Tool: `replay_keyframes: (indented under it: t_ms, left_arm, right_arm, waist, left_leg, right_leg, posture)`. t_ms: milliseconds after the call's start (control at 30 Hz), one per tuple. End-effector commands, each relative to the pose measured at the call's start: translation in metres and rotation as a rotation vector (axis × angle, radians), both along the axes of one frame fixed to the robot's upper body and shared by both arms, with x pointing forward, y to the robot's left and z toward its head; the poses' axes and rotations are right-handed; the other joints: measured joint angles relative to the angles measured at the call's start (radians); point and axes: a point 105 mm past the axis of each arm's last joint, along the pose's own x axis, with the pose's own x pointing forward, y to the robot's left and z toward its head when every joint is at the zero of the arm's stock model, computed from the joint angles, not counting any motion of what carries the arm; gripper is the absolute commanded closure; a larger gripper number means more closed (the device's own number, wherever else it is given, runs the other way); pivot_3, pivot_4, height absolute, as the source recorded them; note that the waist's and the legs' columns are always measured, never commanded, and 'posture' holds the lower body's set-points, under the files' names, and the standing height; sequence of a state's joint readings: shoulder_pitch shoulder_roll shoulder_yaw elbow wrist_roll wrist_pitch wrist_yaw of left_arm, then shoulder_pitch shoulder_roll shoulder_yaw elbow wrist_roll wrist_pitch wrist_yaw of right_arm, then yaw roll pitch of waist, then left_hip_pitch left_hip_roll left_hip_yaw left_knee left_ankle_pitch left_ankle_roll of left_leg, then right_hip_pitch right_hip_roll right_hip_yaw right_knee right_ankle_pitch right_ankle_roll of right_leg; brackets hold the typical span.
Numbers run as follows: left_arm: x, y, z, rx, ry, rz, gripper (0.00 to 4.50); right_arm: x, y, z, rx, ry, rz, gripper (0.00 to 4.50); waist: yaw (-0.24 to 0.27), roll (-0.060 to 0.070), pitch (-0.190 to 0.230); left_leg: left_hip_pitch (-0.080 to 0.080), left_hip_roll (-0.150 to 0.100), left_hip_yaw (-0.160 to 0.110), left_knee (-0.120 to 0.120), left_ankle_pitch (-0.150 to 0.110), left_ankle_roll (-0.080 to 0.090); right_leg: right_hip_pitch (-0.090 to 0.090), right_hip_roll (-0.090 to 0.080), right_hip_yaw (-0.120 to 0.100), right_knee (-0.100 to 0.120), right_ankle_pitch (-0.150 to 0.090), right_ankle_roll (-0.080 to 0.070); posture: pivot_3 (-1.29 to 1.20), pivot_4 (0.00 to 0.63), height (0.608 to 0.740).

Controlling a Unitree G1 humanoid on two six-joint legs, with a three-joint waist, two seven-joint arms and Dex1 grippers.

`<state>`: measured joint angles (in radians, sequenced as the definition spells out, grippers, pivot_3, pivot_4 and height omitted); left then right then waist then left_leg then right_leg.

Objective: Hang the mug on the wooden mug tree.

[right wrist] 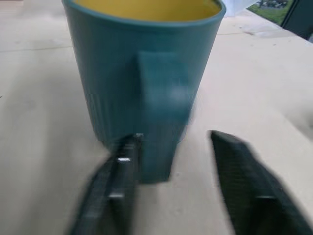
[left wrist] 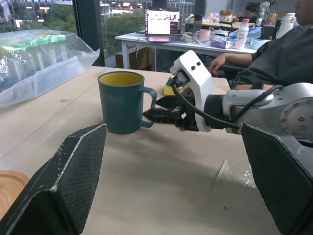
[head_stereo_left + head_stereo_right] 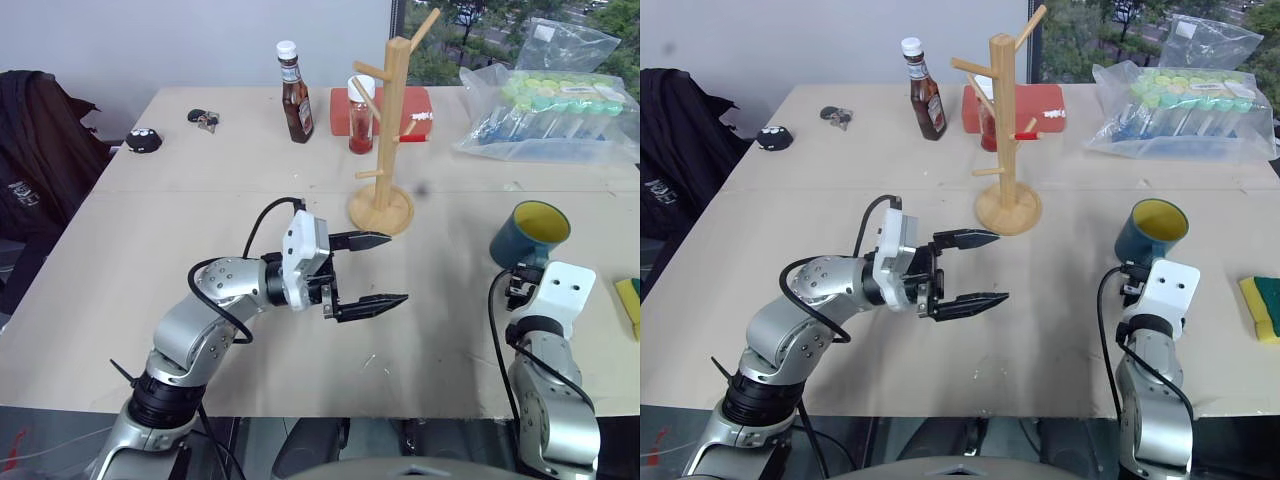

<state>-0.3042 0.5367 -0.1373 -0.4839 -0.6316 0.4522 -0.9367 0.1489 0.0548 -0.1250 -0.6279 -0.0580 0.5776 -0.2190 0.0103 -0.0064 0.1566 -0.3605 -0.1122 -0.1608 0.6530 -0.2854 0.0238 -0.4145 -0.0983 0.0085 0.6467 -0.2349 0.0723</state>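
The mug point(image 3: 529, 234) stands upright on the table point(image 3: 200, 290), well to the right of the wooden mug tree point(image 3: 385, 140), with its yellow inside showing. Left of the mug tree's base, the left gripper point(image 3: 368, 272) hangs above the table with its fingers spread wide, holding nothing. Behind the tree stand a brown sauce bottle point(image 3: 294, 95) and a white-capped bottle point(image 3: 361, 118). Right of the tree, the right gripper point(image 2: 155, 110) sits at the mug's handle point(image 2: 149, 105); its fingers point(image 1: 117, 186) straddle the handle with a gap on one side, so a firm pinch cannot be confirmed.
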Motion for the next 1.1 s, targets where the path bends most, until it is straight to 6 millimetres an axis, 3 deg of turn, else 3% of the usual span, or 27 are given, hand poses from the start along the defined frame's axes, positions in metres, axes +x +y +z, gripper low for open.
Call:
replay_keyframes:
  t_ms: [33,67,500,600,700,933,1100]
  left_arm:
    - [-0.005,0.001,0.01,-0.014,-0.042,-0.015,0.0]
    - [-0.005,0.001,0.01,-0.014,-0.043,-0.014,0.0]
    - [-0.007,0.002,0.009,-0.016,-0.045,-0.007,0.0]
    - [-0.007,0.003,0.008,-0.021,-0.047,0.009,0.0]
    - [-0.006,0.004,0.009,-0.054,-0.046,0.04,0.0]
    - [0.001,0.01,0.021,-0.233,-0.096,0.229,0.0]
    - [-0.002,0.018,0.042,-0.447,-0.117,0.373,0.0]
  right_arm:
    - [0.0,-0.004,0.009,-0.014,-0.044,-0.026,4.13]
    - [0.0,-0.005,0.009,-0.013,-0.043,-0.027,4.44]
    - [0.005,-0.015,0.01,-0.016,-0.043,-0.021,4.44]
    - [0.013,-0.012,0.017,-0.06,-0.059,0.125,4.44]
    - [0.022,-0.014,0.031,-0.118,-0.074,0.295,4.44]
    - [0.051,-0.021,0.085,-0.351,-0.105,0.72,4.44]
    - [0.075,-0.005,0.135,-0.531,-0.085,1.053,4.44]
  waist:
    - [0.0,0.0,0.0]
    - [0.0,0.0,0.0]
    - [-0.003,0.0,0.0]
    - [-0.004,0.0,0.0]
    - [-0.009,0.0,0.0]
    - [-0.022,-0.001,0.001]
    - [-0.024,-0.003,0.002]
  left_leg:
    - [0.0,0.0,0.0,0.0,0.0,0.0]
    - [0.0,0.0,0.0,0.0,0.0,0.0]
    - [0.0,0.001,0.002,0.0,0.0,0.0]
    - [0.0,0.001,0.002,0.0,0.0,0.0]
    - [0.001,0.001,0.004,0.0,0.0,0.0]
    - [0.001,0.002,0.007,0.0,0.0,0.001]
    - [0.001,0.006,0.014,0.0,-0.001,0.002]
  right_leg:
    - [0.0,0.0,0.0,0.0,0.0,0.0]
    - [0.0,0.0,0.0,0.0,0.0,0.0]
    - [0.0,0.001,0.001,0.0,0.0,0.0]
    - [0.0,0.001,0.001,0.0,0.0,0.0]
    - [0.0,0.001,0.001,0.0,0.0,0.0]
    - [0.0,0.001,0.001,-0.001,0.001,0.001]
    - [0.0,0.003,0.004,-0.004,0.004,0.001]
  posture:
    - [0.0,0.15,0.74]
    - [0.0,0.15,0.74]
    - [0.0,0.15,0.74]
    - [0.0,0.15,0.74]
    - [0.0,0.15,0.74]
    - [0.0,0.15,0.74]
    - [0.0,0.15,0.74]
